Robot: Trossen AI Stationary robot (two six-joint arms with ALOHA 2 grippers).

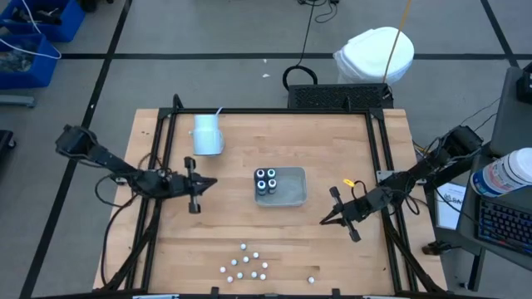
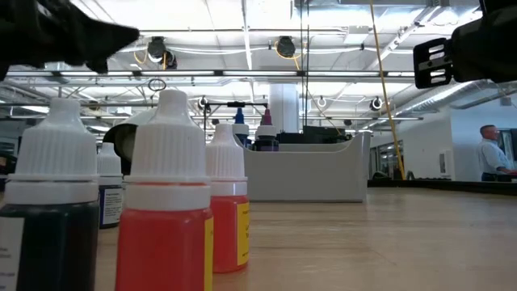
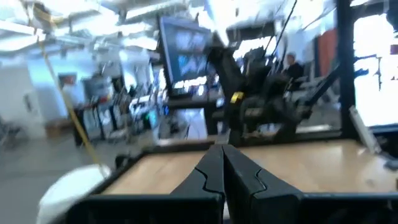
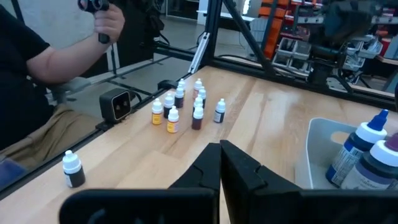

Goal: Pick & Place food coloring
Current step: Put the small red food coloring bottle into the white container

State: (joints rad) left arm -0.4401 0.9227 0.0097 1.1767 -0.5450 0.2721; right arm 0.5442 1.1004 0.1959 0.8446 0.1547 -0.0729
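Note:
Several small white-capped food coloring bottles (image 1: 247, 266) stand upright near the table's front edge, and one stray bottle (image 1: 311, 280) stands to their right. They also show in the right wrist view (image 4: 186, 109). Larger dark bottles (image 1: 267, 179) stand in the left end of a grey tray (image 1: 291, 193) at the table's middle. My left gripper (image 1: 213, 182) hovers left of the tray, shut and holding nothing (image 3: 221, 158). My right gripper (image 1: 324, 221) hovers right of the tray, also shut and holding nothing (image 4: 221, 155).
A white cup (image 1: 206, 134) stands at the table's far left. A black frame (image 1: 274, 110) rims the table. A person (image 4: 31, 81) sits beyond the table's near edge, one hand raised around a dark object. Bare wood lies between the tray and the small bottles.

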